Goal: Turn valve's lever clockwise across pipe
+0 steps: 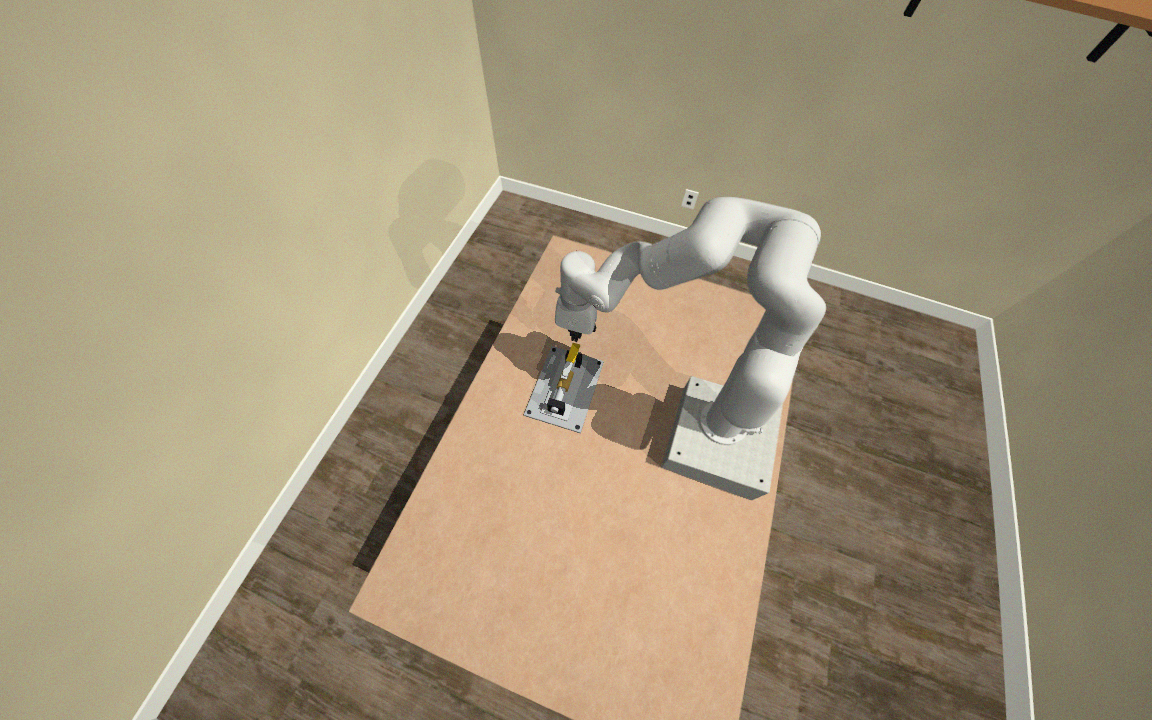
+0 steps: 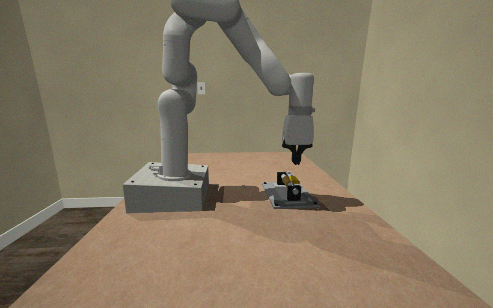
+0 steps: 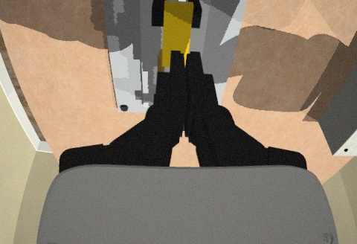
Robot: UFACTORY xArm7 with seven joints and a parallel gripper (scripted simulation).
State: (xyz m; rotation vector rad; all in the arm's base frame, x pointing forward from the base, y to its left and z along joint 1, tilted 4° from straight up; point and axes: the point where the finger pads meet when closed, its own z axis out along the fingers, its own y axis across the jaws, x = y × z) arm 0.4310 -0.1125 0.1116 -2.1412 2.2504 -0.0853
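Note:
The valve point(image 2: 291, 191) stands on a grey base plate point(image 1: 563, 392) on the table, with black pipe blocks at both ends. Its yellow lever point(image 3: 178, 29) lies flat along the pipe; it also shows in the top view point(image 1: 571, 358) and the exterior view point(image 2: 292, 179). My gripper point(image 2: 297, 160) hangs above the far end of the valve, apart from it. Its black fingers point(image 3: 186, 65) are pressed together with nothing between them. In the wrist view the fingertips cover the near part of the lever.
The arm's grey base block point(image 2: 166, 187) stands on the table left of the valve. The table's right edge point(image 2: 340, 182) and a wall run close beside the valve.

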